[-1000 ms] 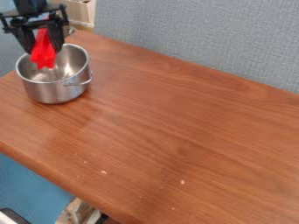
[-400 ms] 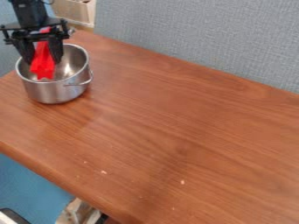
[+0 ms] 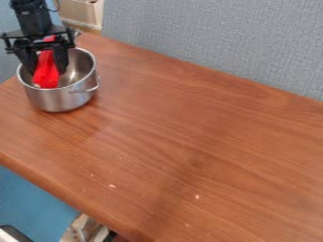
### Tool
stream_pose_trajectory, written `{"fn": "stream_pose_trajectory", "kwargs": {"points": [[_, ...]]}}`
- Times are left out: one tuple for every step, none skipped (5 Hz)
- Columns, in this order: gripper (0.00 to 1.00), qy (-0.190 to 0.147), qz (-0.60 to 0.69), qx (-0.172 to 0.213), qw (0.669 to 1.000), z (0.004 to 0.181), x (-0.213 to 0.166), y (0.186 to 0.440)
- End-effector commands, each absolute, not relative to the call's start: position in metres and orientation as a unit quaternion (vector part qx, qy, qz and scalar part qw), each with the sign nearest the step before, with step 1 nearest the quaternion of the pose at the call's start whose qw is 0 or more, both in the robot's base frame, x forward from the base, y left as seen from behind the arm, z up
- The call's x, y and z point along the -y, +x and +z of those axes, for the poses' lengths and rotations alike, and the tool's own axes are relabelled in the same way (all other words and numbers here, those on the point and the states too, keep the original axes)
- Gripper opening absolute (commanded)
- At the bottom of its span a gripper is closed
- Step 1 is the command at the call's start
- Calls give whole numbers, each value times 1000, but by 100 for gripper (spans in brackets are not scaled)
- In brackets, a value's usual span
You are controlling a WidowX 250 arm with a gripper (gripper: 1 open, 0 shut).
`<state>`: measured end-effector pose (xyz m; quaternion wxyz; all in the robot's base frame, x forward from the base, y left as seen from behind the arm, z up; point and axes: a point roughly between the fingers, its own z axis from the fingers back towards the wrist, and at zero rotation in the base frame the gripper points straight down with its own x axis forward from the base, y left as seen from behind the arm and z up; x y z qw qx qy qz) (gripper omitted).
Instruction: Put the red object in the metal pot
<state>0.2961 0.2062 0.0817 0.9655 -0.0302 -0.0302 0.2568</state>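
Our red bar [image 3: 47,70] is down inside the metal pot [image 3: 57,98] now, its lower part within the pot's wall and its top end reaching up between the fingers of the gripper [image 3: 45,59]. A second ago the bar stood higher, its top well above the pot's rim and the fingers up over the opening; since then both have sunk, and the fingertips are now at about the level of the pot's mouth. We take the pincer to be clasping the bar, one finger on each side of it, since the two went down together and the bar stands steeply. Whether its lower end touches the pot's bottom we cannot tell. For the task, this means the carrying is behind us and the lowering is nearly finished, so what we judge is left is to let go and lift straight up out of the pot. If we open too wide, a finger could push the pot's wall, and the bar may tip against the inside, which would still leave it in the pot. The pot itself has not moved; it sits upright on the wooden table [image 3: 190,128], its side handle [image 3: 85,88] on the side facing the open tabletop. Behind the pot we see a pale box [image 3: 81,12], and beyond the table, to the right of the pot, a grey wall [image 3: 228,38].
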Motion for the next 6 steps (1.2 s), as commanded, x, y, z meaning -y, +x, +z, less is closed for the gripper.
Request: {"fn": "stream_pose_trajectory", "kwargs": {"points": [[0, -14, 263, 62, 963, 103, -218, 300], [0, -14, 266, 60, 962, 103, -220, 301], [0, -14, 268, 58, 962, 103, -222, 302], [0, -15, 271, 56, 961, 103, -223, 303], [0, -14, 273, 54, 960, 102, -225, 304], [0, -15, 276, 52, 960, 103, -227, 304]]}}
